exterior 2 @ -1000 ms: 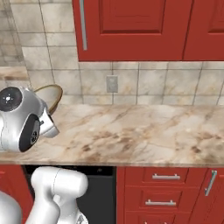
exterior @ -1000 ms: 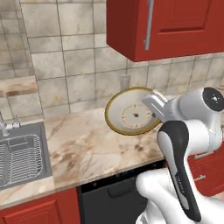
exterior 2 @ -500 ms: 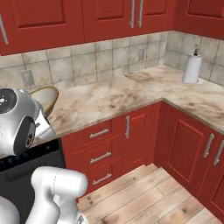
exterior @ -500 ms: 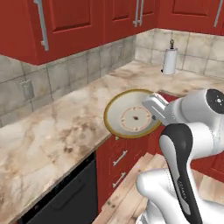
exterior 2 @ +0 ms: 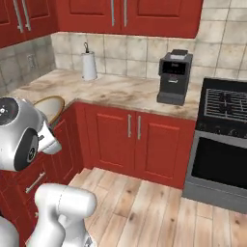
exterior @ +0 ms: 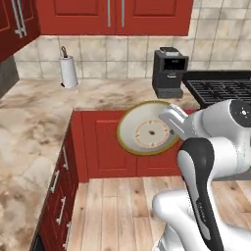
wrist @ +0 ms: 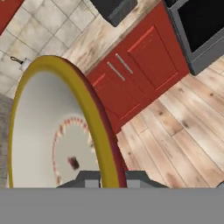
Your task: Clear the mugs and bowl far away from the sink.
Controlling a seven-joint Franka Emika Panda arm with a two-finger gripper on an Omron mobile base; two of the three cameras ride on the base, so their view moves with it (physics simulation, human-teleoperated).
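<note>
1. Everything around me has shifted since a moment ago because my base has turned: the sink is gone from view, and a corner of the kitchen now lies ahead, while the bowl [exterior: 147,130] sits in my grip just as it did.
2. My gripper [wrist: 113,177] is clenched on the bowl's yellow-tan rim, one fingertip [wrist: 89,178] on each side of the edge, so the bowl hangs nearly upright, its pale inside facing left in the hand view.
3. From the left base view the bowl floats over the wooden floor [exterior: 122,206], in front of the red cabinets [exterior: 105,142], not above any counter.
4. Ahead stand a paper towel roll [exterior 2: 89,65] at far left on the marble counter [exterior 2: 116,91], a black coffee machine [exterior 2: 173,77] in the middle, and a stove [exterior 2: 224,103] at right.
5. I judge this the carry step; a landing spot on that far counter looks sensible.
6. Risks: a thin rim pinch may let the bowl swing or slip while I drive, and dropping here means the floor. Reaching in, the tilted bowl could clip the counter edge or the coffee machine.
</note>
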